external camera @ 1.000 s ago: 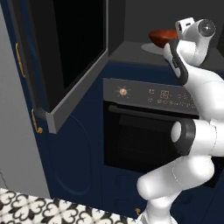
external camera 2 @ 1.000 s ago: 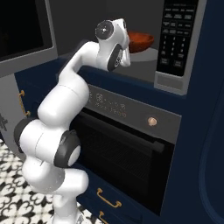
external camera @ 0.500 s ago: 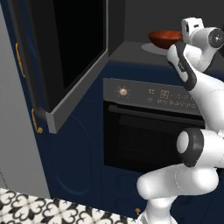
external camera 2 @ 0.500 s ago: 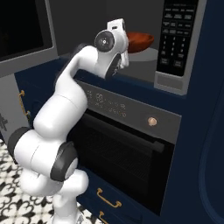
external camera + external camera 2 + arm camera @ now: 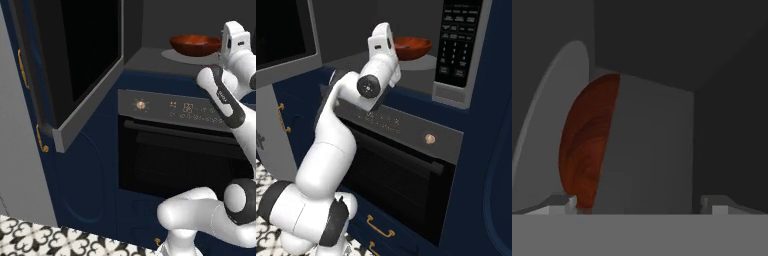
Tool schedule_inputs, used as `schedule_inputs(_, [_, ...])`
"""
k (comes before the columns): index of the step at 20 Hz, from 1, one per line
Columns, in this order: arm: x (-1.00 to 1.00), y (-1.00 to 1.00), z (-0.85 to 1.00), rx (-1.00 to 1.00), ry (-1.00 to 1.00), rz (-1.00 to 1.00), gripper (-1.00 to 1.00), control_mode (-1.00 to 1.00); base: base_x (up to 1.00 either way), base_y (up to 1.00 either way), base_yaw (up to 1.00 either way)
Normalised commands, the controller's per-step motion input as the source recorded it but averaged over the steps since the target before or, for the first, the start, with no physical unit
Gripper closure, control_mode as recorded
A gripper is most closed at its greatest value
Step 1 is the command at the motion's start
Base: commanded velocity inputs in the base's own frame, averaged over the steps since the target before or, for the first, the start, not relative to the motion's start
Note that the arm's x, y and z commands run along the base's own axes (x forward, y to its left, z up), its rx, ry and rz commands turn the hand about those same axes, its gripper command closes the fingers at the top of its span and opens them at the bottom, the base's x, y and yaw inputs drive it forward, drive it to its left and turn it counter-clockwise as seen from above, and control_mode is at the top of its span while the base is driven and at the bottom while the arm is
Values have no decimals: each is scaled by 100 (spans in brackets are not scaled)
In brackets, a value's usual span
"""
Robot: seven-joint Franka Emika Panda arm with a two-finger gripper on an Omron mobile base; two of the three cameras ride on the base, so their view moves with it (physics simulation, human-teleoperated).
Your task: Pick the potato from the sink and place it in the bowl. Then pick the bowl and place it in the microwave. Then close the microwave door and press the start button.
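The reddish-brown bowl [image 5: 195,45] [image 5: 415,48] rests on the grey turntable inside the microwave [image 5: 458,40], whose door [image 5: 75,65] hangs open to the left. My gripper [image 5: 223,47] [image 5: 396,48] is at the bowl's near rim, open, with nothing between its jaws. In the rolled hand view the bowl [image 5: 587,145] stands on edge just beyond the left fingertip [image 5: 562,202], and a grey surface shows beyond its rim on the right. The gripper [image 5: 639,202] is spread wide there. The potato is hidden and the sink is out of view.
Below the microwave sits an oven [image 5: 180,150] [image 5: 401,170] with a knob, a display strip and a bar handle. Dark blue cabinet fronts with brass handles [image 5: 40,142] flank it. The open door juts out on the left side.
The jaws have opened wide and let go of the bowl, which stays on the turntable. The hand has eased slightly back from the rim.
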Motion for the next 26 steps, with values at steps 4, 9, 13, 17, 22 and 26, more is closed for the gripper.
schedule_inputs(4, [-100,26,80,0,8,0,-100,-100,0,0,0])
schedule_inputs(9, [-100,26,43,1,18,0,-100,-100,0,0,0])
schedule_inputs(13, [-100,58,-14,1,-6,0,-100,-100,0,0,0])
schedule_inputs(17, [-100,49,-6,15,-5,0,-100,-100,0,0,0])
schedule_inputs(22, [-100,45,0,21,8,0,-100,-100,0,0,0])
schedule_inputs(26, [-97,62,0,11,30,4,-100,-100,0,0,0])
